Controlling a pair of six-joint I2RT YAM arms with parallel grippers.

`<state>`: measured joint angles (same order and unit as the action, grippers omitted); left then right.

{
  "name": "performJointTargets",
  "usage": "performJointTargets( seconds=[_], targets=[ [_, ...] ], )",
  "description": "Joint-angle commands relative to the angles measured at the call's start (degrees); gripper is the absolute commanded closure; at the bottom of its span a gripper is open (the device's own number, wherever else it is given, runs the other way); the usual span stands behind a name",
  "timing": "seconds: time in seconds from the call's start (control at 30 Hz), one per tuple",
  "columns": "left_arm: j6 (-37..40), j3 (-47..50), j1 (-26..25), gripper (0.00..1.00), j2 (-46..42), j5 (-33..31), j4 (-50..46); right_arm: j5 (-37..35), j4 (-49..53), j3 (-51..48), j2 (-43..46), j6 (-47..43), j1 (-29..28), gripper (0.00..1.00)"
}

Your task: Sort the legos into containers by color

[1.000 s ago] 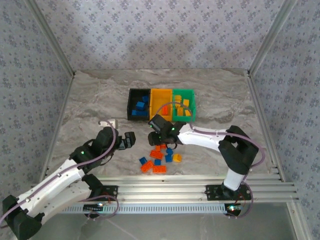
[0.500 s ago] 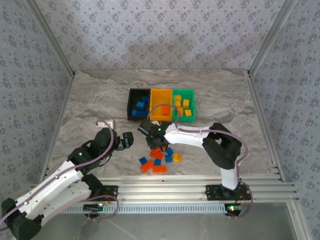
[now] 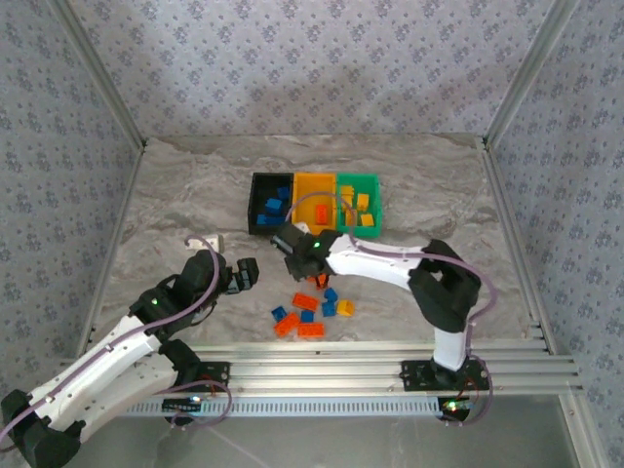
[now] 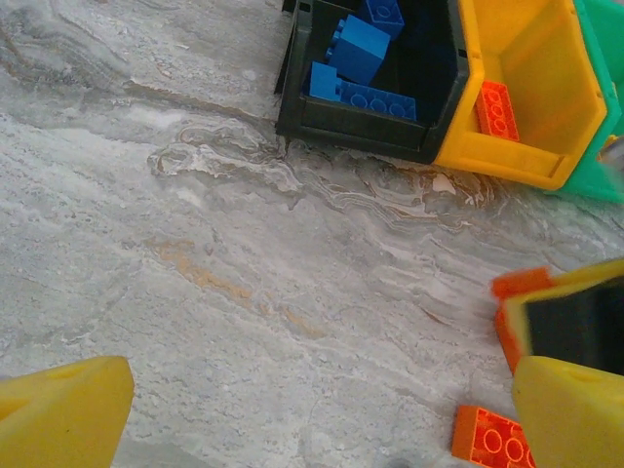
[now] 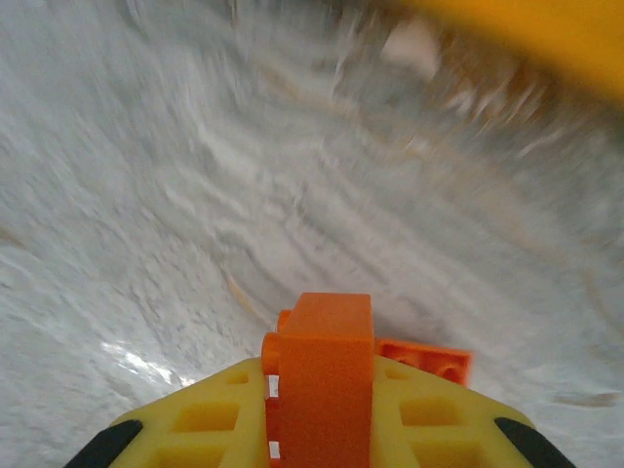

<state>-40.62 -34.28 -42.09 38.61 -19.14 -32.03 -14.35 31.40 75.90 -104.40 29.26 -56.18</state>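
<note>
My right gripper point(image 3: 290, 243) hovers just in front of the bins, shut on an orange brick point(image 5: 322, 375) that stands upright between its yellow fingers point(image 5: 205, 429). The black bin point(image 3: 255, 207) holds blue bricks point(image 4: 363, 47). The yellow-orange bin point(image 3: 301, 202) holds an orange brick point(image 4: 496, 108), and the green bin point(image 3: 374, 205) holds yellow bricks point(image 3: 357, 207). Several loose blue, orange and yellow bricks point(image 3: 314, 310) lie on the table below the right gripper. My left gripper point(image 3: 249, 273) is open over bare table to the left of that pile, nothing between its fingers point(image 4: 60, 417).
The marble-patterned table point(image 3: 185, 185) is fenced by aluminium rails at the sides and front. A small white object point(image 3: 209, 240) lies near the left arm. One loose orange brick point(image 4: 492, 439) sits close to my left gripper's right finger.
The right gripper turned a little above the pile, then closed on the orange brick. The left arm barely moved.
</note>
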Motion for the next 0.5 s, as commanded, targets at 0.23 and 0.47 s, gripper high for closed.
performJointTargets(
  seconds=[0.23, 0.47],
  targets=[
    [-0.5, 0.7, 0.3, 0.0, 0.4, 0.4, 1.6, 4.9, -5.2, 13.3, -2.3, -5.4, 14.0, 0.77],
    [-0.9, 1.5, 0.3, 0.01, 2.0, 1.8, 1.8, 3.5, -1.8, 26.4, -13.9, -6.7, 17.3, 0.75]
  ],
)
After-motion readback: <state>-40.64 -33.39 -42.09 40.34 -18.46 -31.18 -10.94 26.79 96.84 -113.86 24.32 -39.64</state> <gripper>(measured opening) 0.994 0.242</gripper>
